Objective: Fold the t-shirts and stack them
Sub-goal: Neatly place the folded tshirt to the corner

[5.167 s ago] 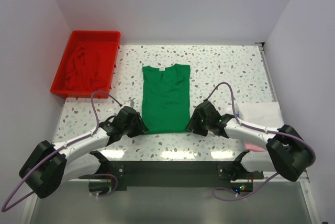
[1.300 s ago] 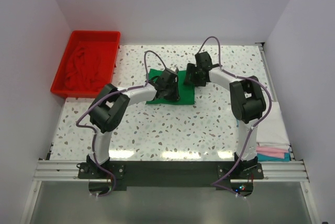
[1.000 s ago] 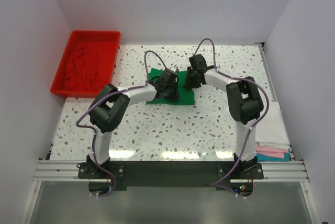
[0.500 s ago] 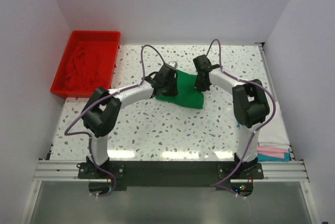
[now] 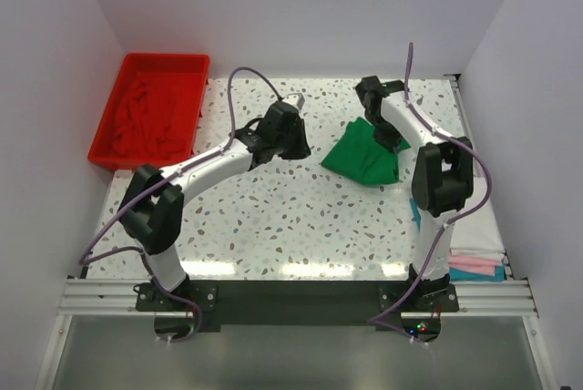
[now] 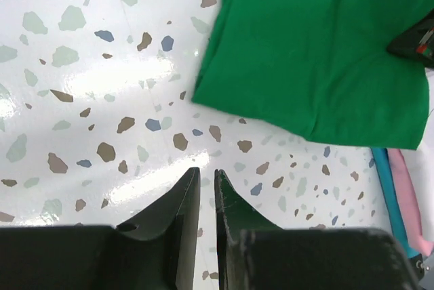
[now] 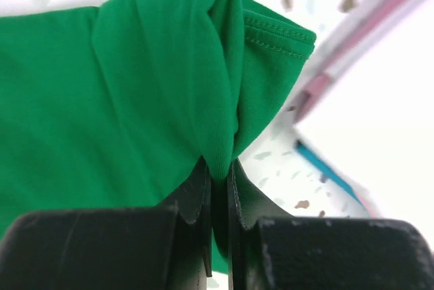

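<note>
**Green shirt carried to the right in one gripper**

At the far left the tray (image 5: 150, 148) holds a crumpled red shirt (image 5: 150, 117). It is unfolded, so it looks like work waiting its turn.

The left gripper (image 6: 207, 176) hangs over bare table (image 5: 273, 208), just left of the green shirt (image 5: 360, 158). Its fingers are almost together with nothing between them. Judging from that, this arm has no share in the carry and is standing clear of the cloth's path.

The green shirt sits right of the table's middle, folded into a compact packet. It lies between the two grippers and is well apart from the tray. It droops from its high right edge, and from these views I cannot tell whether the low left corner touches the table.

The right gripper (image 7: 218, 171) is clamped tight on a bunched fold at that edge, with the cloth pinched between the fingers. Gripping through several layers at once is probably meant to keep the fold from opening during the move.

At the far right, by the near edge, is the stack (image 5: 478, 226). It has white on top, with pink and teal edges showing below. The shirt is held on the side facing it, so the step in hand seems to be adding green to the stack. One pinch point lets the free corner swing, and the packet could unfold on landing.
</note>
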### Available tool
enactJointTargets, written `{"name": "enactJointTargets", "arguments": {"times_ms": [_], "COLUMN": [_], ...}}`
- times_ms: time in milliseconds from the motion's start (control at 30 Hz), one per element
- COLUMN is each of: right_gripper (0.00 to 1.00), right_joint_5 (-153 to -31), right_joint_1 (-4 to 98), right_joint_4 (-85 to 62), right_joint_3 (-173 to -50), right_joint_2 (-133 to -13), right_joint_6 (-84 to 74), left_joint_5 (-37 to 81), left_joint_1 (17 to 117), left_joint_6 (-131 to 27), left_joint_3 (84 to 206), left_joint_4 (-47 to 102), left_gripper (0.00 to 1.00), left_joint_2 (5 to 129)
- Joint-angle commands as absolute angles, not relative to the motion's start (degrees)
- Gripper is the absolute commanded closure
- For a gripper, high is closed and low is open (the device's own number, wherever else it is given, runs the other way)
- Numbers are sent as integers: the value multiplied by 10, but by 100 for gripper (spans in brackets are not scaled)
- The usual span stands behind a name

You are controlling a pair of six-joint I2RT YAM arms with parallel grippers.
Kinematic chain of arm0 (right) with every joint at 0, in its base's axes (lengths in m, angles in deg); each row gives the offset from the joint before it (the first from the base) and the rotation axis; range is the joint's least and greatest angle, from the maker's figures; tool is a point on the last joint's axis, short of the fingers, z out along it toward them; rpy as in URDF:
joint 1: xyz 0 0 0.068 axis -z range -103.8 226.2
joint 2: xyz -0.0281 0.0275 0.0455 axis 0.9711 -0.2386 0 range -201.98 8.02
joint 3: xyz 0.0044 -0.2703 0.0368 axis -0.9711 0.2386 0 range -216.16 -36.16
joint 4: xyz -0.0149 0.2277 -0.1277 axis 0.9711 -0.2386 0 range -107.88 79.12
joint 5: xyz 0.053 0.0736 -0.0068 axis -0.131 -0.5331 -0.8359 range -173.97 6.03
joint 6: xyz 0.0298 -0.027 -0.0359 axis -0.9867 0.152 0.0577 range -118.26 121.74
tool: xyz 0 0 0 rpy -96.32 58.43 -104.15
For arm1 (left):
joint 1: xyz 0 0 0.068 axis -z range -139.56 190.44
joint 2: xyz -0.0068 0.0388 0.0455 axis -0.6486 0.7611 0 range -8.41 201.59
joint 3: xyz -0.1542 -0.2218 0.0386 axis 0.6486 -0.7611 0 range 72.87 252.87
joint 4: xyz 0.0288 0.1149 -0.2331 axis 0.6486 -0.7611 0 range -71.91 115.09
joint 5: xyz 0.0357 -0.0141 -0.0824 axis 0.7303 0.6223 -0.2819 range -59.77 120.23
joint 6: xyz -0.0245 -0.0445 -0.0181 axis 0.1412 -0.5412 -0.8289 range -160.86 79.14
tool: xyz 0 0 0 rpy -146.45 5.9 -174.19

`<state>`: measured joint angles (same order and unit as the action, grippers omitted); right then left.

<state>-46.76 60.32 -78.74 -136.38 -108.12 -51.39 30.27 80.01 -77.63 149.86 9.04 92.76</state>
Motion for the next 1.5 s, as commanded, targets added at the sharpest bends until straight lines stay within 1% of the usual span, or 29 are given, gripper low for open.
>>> {"name": "enactJointTargets", "arguments": {"times_ms": [0, 133, 367, 567, 1000, 1233, 1467], "right_gripper": [100, 100, 100, 100, 100, 100, 100], "right_joint_5": [-379, -363, -387, -394, -404, -408, -406], "right_joint_1": [648, 699, 788, 824, 846, 848, 851], "right_joint_4": [-952, -1019, -1019, -1019, -1020, -1020, -1021], "right_joint_3": [-1428, -1451, -1413, -1392, -1340, -1341, -1374], "right_joint_2": [-1092, -1105, -1041, -984, -866, -823, -802], "right_joint_6": [-597, -632, -636, -623, -601, -583, -558], "left_joint_5": [281, 273, 260, 250, 242, 243, 243], "left_joint_1": [803, 803, 804, 805, 811, 816, 818], "left_joint_6": [-765, -767, -767, -769, -771, -772, -772], "left_joint_3": [1491, 1476, 1469, 1469, 1451, 1442, 1439], "left_joint_4": [86, 86, 85, 86, 84, 84, 84], "left_gripper": [81, 80, 80, 80, 80, 80, 80], "left_joint_2": [883, 863, 848, 842, 821, 809, 803]}}
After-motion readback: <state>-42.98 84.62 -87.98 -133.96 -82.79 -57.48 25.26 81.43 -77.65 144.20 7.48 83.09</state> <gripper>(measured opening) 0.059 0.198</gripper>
